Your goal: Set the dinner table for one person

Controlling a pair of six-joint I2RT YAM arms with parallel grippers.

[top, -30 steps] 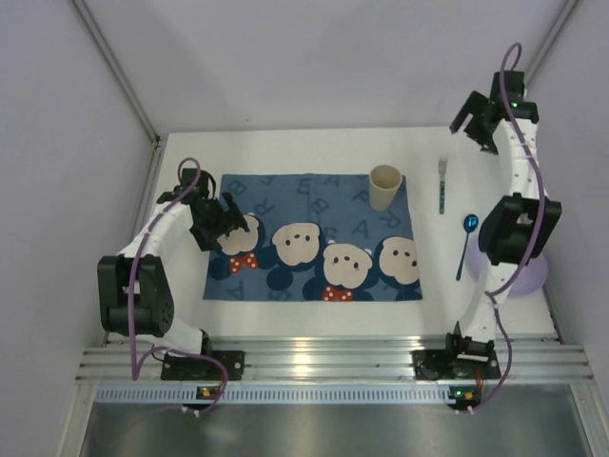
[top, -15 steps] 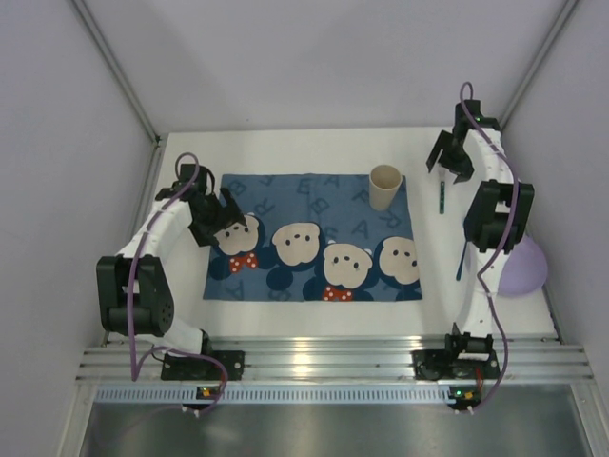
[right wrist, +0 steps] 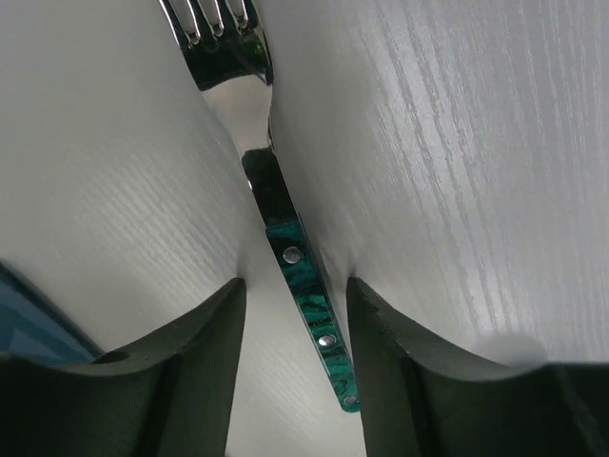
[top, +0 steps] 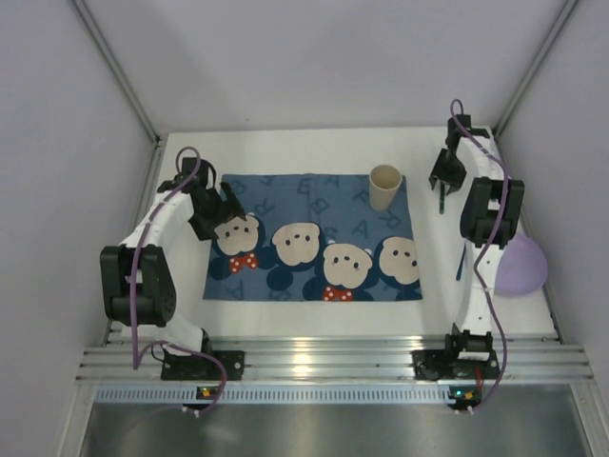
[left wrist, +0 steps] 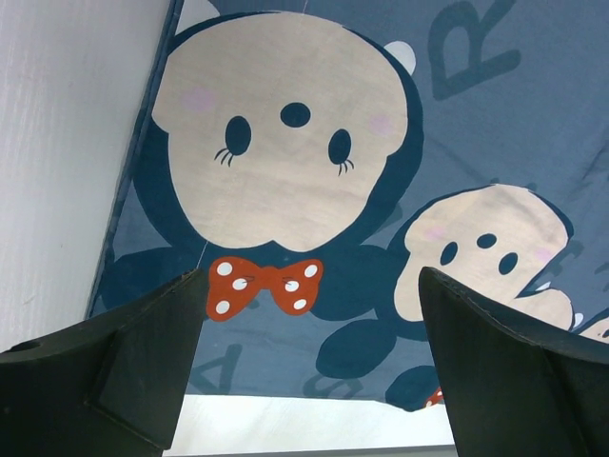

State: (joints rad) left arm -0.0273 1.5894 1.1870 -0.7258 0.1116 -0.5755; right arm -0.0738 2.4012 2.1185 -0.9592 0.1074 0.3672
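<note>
On the white dinner table (top: 304, 152) lies a blue bear-face mat (top: 314, 238) with a beige cup (top: 385, 187) on its far right corner. Right of the mat lies a fork (top: 442, 203) with a green riveted handle (right wrist: 306, 297) and its tines (right wrist: 214, 24) pointing away. My right gripper (top: 443, 177) (right wrist: 295, 286) is low over it. Its fingers straddle the handle with a gap on each side, and it is closing. My left gripper (top: 215, 206) (left wrist: 312, 278) hangs wide open and empty over the mat's left bear face.
A blue spoon (top: 461, 263) lies right of the mat, mostly under my right arm. A lilac plate (top: 523, 267) sits at the right edge. Grey walls close in the back and both sides. The aluminium rail (top: 304, 362) runs along the near edge.
My right gripper swung from the back right corner down onto the fork, and its jaws narrowed around the handle. The lilac plate is uncovered now. The left arm barely moved.
</note>
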